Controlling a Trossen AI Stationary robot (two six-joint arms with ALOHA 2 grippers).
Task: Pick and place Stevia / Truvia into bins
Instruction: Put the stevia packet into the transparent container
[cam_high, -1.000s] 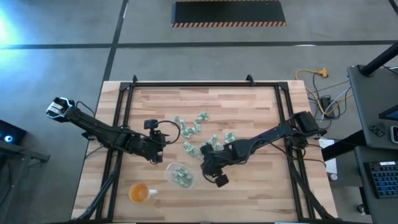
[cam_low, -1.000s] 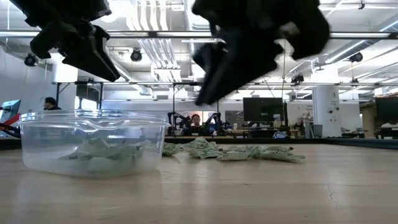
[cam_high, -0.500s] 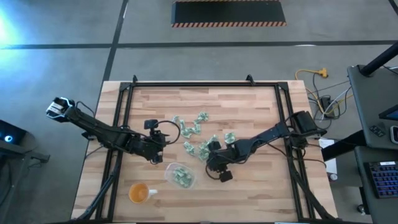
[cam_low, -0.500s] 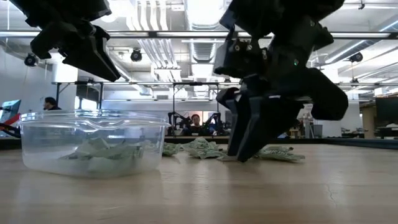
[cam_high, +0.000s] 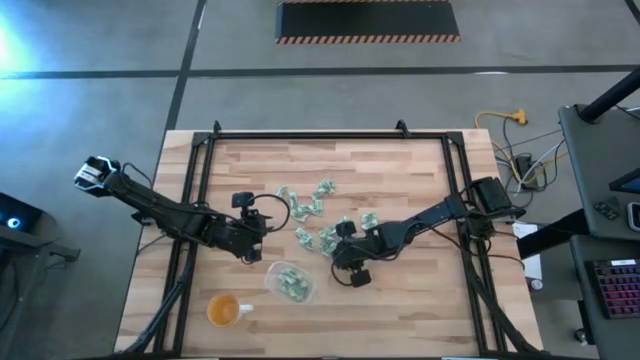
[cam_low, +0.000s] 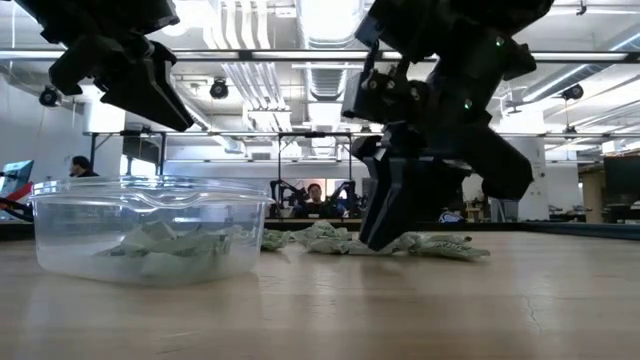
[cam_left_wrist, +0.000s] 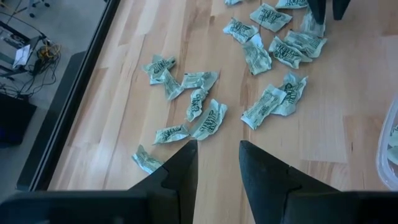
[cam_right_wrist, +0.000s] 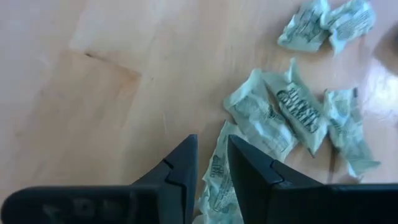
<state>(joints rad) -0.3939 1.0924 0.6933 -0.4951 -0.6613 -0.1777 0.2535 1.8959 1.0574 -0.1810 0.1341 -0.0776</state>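
Observation:
Several pale green and white Stevia packets (cam_high: 318, 212) lie scattered flat on the wooden table; the left wrist view shows the same packets (cam_left_wrist: 205, 118). More packets lie inside the clear plastic bin (cam_high: 290, 282) (cam_low: 150, 232), which stands on the table. My right gripper (cam_high: 342, 252) (cam_low: 385, 238) is down at the near side of the pile, its fingers nearly shut around one packet (cam_right_wrist: 216, 171). My left gripper (cam_high: 255, 243) (cam_left_wrist: 216, 152) hangs open above the table, just left of the bin. My right gripper comes from above, pointing down, with one crumpled packet between its two fingers (cam_right_wrist: 186, 162). The packet's end (cam_right_wrist: 219, 149) shows in the narrow gap by the fingertips. The packet still lies on the table among its neighbours.
A small orange cup (cam_high: 225, 310) stands near the table's near edge, left of the bin. A black frame rail (cam_high: 190, 200) runs along the table's sides. Bare wood lies to the right of and nearer than the right gripper.
My right gripper has moved from above the bare table to the right of the bin toward the far edge and down, until its fingertips stand on the table at the packet pile. My left arm, the bin and the packets have stayed where they were.

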